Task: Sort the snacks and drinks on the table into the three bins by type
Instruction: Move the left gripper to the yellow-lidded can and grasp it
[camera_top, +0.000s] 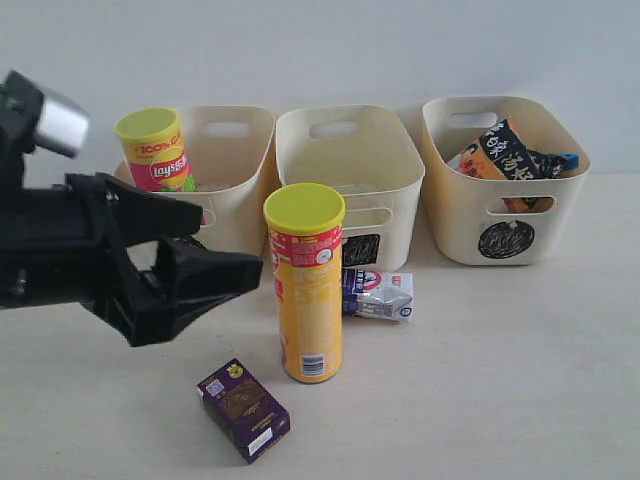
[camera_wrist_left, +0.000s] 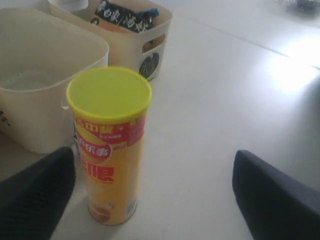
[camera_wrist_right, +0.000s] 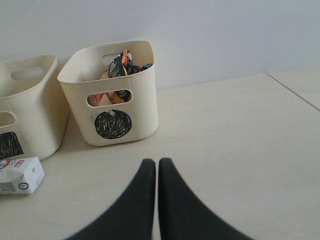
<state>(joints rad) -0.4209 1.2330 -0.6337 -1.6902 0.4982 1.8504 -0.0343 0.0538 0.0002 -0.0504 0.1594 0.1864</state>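
Left bin (camera_top: 245, 150): front mark hidden behind the left gripper (camera_top: 228, 243), shape can't be told.
Pink tube (camera_top: 157, 155): top only, the rest down behind the bin wall.
Middle bin (camera_top: 350, 160): black mark (camera_top: 362, 250) partly covered by the yellow tube (camera_top: 305, 300).
Pouch (camera_top: 382, 295): one end tucked behind that tube; right wrist view's edge slices it.
Packets (camera_top: 500, 150): lower parts hidden in the right bin (camera_top: 505, 235); blue packet (camera_top: 567, 160), just a corner.
Purple box (camera_top: 243, 408): print too small to read.
Fingers (camera_wrist_left: 35, 200): left wrist view, blurred and cut by the frame.
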